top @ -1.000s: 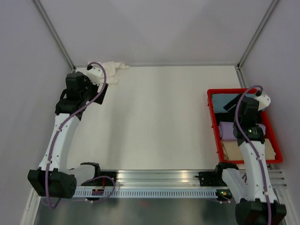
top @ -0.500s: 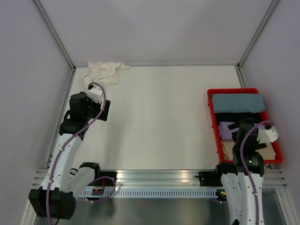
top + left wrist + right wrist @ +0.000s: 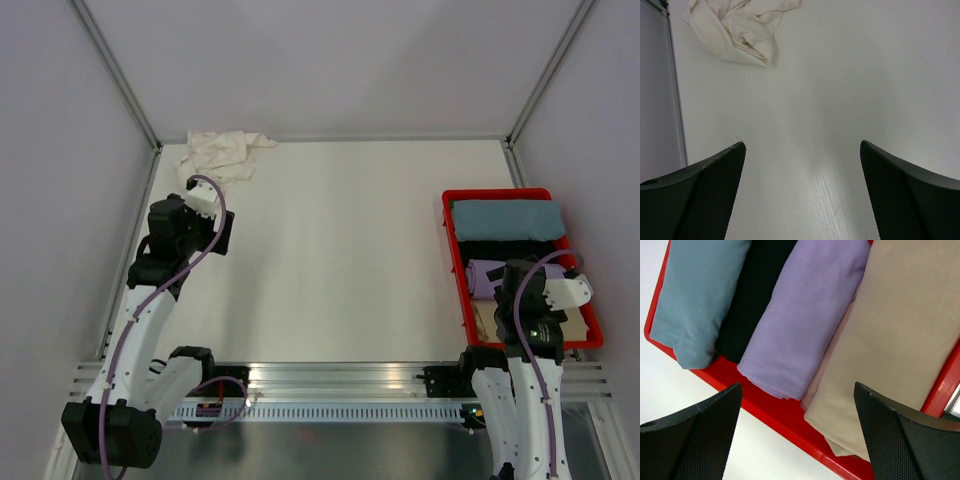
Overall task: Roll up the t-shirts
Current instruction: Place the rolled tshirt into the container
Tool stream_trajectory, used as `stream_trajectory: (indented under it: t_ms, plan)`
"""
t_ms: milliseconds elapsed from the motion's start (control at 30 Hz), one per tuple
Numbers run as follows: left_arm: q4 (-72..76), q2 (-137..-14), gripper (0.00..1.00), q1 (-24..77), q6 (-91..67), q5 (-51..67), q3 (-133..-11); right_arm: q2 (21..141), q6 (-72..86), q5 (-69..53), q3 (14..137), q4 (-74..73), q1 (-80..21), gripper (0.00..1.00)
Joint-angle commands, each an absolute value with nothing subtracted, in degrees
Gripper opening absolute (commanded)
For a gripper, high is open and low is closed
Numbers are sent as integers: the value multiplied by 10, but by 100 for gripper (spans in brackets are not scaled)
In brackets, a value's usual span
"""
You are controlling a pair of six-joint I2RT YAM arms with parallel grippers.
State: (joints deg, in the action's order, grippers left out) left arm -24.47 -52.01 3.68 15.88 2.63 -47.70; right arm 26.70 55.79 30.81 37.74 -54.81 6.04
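Chiefly of interest is the cream-white t-shirt (image 3: pixel 740 30), which lies crumpled in a loose heap at the far-left corner of the white table (image 3: pixel 340 260), close to the side wall. It is neither spread flat nor rolled, so it is probably the garment awaiting work. The left gripper (image 3: pixel 802 144) hangs above bare tabletop on the near side of this heap. Its two fingers are spread wide with nothing between them, a posture suited to descending on a fold of cloth.

Four further garments lie side by side in the red plastic crate (image 3: pixel 770 412) at the table's right edge, each already a compact roll. The dusty blue-grey t-shirt (image 3: pixel 700 300) is at the far end, followed by a black roll (image 3: pixel 757 290), a lilac roll (image 3: pixel 805 315) and a beige roll (image 3: pixel 900 340) nearest the arm bases. Packed parallel and touching, the rolls are less free to unwind, which would explain the arrangement. The right gripper (image 3: pixel 796 385) hovers over the near half of the crate, above the lilac and beige rolls. Its jaws are likewise fully parted and hold nothing, and no finger touches cloth.

The wide middle of the table, between heap and crate, would serve as the surface on which the cream shirt is flattened before rolling. The heap's place near the wall may hamper a clean pinch.
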Motion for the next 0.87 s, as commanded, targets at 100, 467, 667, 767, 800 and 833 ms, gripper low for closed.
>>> stream_trajectory:
  t_ms: [100, 467, 667, 767, 800, 833]
  plan:
    - [-218, -511, 100, 39, 139, 24, -470, 246, 564, 316, 387, -547, 61, 98]
    - [-217, -514, 100, 39, 141, 24, -468, 228, 542, 287, 371, -517, 61, 98]
    - [-214, -519, 100, 39, 144, 25, -469, 240, 536, 289, 374, -515, 60, 98]
    - [-213, -523, 100, 39, 146, 25, -468, 253, 532, 317, 387, -524, 61, 98]
    - [-212, -526, 100, 39, 144, 25, -468, 263, 531, 323, 394, -529, 60, 98]
    - [-211, -526, 100, 39, 145, 25, -469, 266, 527, 316, 395, -526, 60, 98]
